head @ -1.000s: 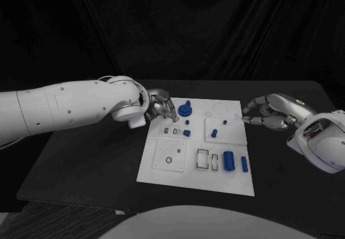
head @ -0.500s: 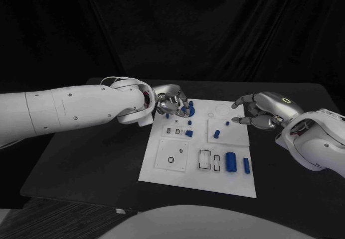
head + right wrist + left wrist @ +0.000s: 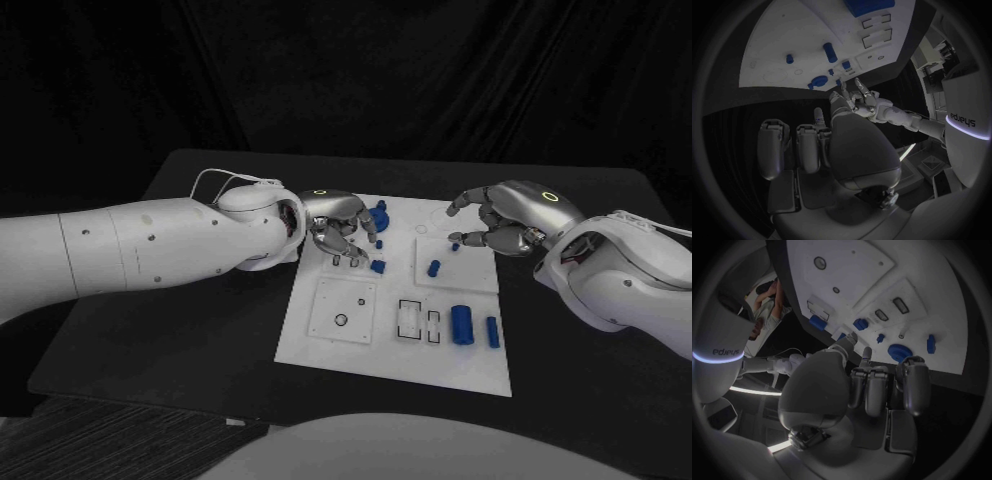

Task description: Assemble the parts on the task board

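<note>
The white task board (image 3: 346, 340) lies mid-table. My left hand (image 3: 339, 228) hovers over its back left part with fingers apart and pointing down, nothing in them, beside a round blue part (image 3: 378, 215) and a small blue block (image 3: 376, 266). In the left wrist view the fingers (image 3: 873, 385) hang above the round part (image 3: 899, 352). My right hand (image 3: 500, 224) is over the board's back right, fingers loosely bent and empty, near a tiny blue piece (image 3: 453, 245) and a blue peg (image 3: 433, 268). The right wrist view shows the peg (image 3: 829, 51) beyond the hand (image 3: 804, 145).
A large blue cylinder (image 3: 460, 323) and a thinner one (image 3: 492, 332) lie at the board's front right, next to two rectangular slots (image 3: 410, 320). A ring mark (image 3: 339, 321) sits on the front left square. Black table (image 3: 173, 330) surrounds the board.
Both hands have come in over the board: the left moved from the back left corner towards the small slots, and the right shifted from off the right edge onto the back right corner.
</note>
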Tool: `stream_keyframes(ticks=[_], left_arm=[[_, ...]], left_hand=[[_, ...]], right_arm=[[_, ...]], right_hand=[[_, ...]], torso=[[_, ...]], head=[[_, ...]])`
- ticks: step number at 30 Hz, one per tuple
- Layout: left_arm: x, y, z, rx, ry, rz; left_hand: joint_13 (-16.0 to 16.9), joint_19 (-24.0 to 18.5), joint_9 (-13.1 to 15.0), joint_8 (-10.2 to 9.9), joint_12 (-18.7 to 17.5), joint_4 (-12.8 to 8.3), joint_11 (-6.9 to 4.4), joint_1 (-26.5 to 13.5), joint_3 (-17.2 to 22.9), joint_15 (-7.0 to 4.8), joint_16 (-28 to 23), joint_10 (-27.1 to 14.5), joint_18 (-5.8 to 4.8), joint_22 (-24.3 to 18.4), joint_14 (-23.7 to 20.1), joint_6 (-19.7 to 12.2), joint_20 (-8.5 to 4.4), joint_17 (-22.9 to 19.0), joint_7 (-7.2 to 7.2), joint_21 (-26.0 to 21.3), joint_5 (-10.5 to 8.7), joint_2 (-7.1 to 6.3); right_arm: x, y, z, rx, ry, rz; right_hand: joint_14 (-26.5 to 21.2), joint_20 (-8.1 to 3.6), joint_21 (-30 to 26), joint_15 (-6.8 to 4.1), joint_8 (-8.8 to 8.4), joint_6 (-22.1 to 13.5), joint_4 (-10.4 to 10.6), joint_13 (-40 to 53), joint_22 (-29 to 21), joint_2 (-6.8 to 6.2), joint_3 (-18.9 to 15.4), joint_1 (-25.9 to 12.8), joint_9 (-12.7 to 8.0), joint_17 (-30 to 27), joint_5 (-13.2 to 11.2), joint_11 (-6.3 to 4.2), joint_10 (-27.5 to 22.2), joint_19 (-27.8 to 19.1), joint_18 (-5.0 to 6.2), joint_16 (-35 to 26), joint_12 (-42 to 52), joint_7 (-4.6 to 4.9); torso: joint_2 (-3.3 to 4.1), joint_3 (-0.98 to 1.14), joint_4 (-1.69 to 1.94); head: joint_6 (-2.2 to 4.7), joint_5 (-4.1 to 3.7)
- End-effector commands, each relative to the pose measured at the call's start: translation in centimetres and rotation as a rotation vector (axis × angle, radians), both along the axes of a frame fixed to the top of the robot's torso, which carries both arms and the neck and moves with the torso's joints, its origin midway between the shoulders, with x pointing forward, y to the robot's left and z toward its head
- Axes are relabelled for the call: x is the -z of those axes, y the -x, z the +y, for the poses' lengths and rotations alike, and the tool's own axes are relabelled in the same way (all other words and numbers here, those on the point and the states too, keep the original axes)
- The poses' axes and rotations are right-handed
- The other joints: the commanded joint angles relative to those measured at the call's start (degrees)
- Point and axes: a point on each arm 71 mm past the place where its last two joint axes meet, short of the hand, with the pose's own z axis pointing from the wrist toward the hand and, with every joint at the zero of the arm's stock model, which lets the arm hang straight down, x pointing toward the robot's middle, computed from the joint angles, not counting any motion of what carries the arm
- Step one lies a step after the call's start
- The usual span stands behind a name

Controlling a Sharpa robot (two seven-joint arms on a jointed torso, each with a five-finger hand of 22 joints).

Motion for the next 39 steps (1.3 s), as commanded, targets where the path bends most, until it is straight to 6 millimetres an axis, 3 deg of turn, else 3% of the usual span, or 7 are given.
stream_keyframes(ticks=[1, 11, 21, 28, 29, 39], left_arm=[[0.1, 0.2, -0.7, 0.071, -0.057, -0.114], [0.9, 0.6, -1.9, 0.09, -0.059, -0.128], [1.4, 0.7, -2.4, 0.092, -0.058, -0.124], [1.7, 0.6, -2.8, 0.094, -0.057, -0.123], [1.8, 0.6, -2.9, 0.095, -0.055, -0.123], [2.5, 0.6, -3.3, 0.093, -0.052, -0.118]], left_hand=[[13.99, 0.3, -0.19, -0.43, 0.33, 0.34, 0.39, 0.04, -0.12, 0.49, 0.37, 4.84, -0.4, 11.57, 6.05, 0.33, 0.4, 15.06, -0.12, 0.34, -0.27, -0.76], [14.06, 0.45, -0.94, -1.07, 0.41, 1.07, 0.94, 0.21, -1.07, 0.87, 0.37, 4.92, -0.45, 11.62, 6.05, 1.03, 0.68, 15.06, 0.43, 0.57, 0.1, -0.93], [14.07, 0.54, -1.88, -1.92, 0.44, 1.25, 1.15, 1.51, -1.44, 1.12, 0.37, 4.95, -0.46, 11.64, 6.05, 1.61, 0.97, 15.06, 0.63, 0.69, 3.35, -0.85], [14.05, 0.58, -2.27, -2.3, 0.42, 1.13, 1.17, 2.15, -1.37, 1.13, 0.37, 4.93, -0.47, 11.66, 6.05, 1.77, 1.02, 15.06, 0.67, 0.75, 4.83, -0.84], [14.08, 0.58, -2.31, -2.34, 0.44, 1.1, 1.17, 2.22, -1.35, 1.13, 0.37, 4.95, -0.47, 11.67, 6.05, 1.78, 1.02, 15.06, 0.67, 0.77, 4.96, -0.84], [14.1, 0.66, -2.43, -2.21, 0.47, 1.08, 1.22, 2.53, -1.29, 1.14, 0.37, 4.97, -0.5, 11.7, 6.05, 2.59, 1.03, 15.06, 0.64, 0.9, 5.66, -0.8]], right_arm=[[0.0, 0.1, 0.0, -0.006, 0.005, -0.011], [0.2, 0.2, -0.5, -0.002, 0.012, -0.004], [0.4, 0.2, -0.8, 0.004, 0.02, 0.005], [0.6, 0.2, -0.9, 0.005, 0.025, 0.011], [0.6, 0.2, -0.9, 0.005, 0.025, 0.012], [0.8, 0.1, -1.0, 0.006, 0.03, 0.018]], right_hand=[[3.87, 0.1, -0.01, 0.11, 0.32, -0.26, 0.05, 9.91, 12.45, 0.02, 0.42, -0.05, 0.11, 5.48, -0.42, -0.4, 6.69, 2.46, 0.62, 0.07, 0.05, 0.05], [3.86, 0.16, 0.0, 0.2, 0.93, 0.39, 0.14, 9.91, 12.45, 0.11, 0.91, -0.4, 0.28, 5.45, -0.48, -0.27, 6.69, 2.47, 0.62, 0.06, 0.05, 0.08], [3.87, 0.18, -0.04, 0.23, 1.1, 0.59, 0.17, 9.91, 12.44, 0.15, 1.08, -0.51, 0.32, 5.47, -0.42, -0.24, 6.69, 2.45, 0.63, 0.07, 0.05, 0.08], [3.85, 0.2, -0.02, 0.25, 1.24, 0.76, 0.19, 9.91, 12.45, 0.17, 1.22, -0.58, 0.34, 5.4, -0.3, -0.23, 6.69, 2.46, 0.62, 0.03, 0.05, 0.07], [3.85, 0.21, -0.1, 0.25, 1.34, 0.92, 0.19, 9.91, 12.42, 0.17, 1.32, -0.63, 0.37, 5.38, -0.24, -0.24, 6.69, 2.42, 0.64, 0.02, 0.05, 0.06], [3.83, 0.23, -0.16, 0.26, 1.53, 1.21, 0.22, 9.91, 12.4, 0.15, 1.47, -0.74, 0.4, 5.33, -0.18, -0.25, 6.69, 2.4, 0.66, -0.01, 0.05, 0.03]], torso=[[0.48, -0.39, 0.35], [0.92, -0.33, 0.53], [1.2, -0.16, 0.13], [0.81, -0.24, 0.33], [0.74, -0.36, 0.49], [0.81, -0.45, 0.52]], head=[[0.01, -0.33], [0.01, -0.7], [0.01, -0.2], [0.01, -0.3], [0.01, -0.45], [0.01, -0.5]])
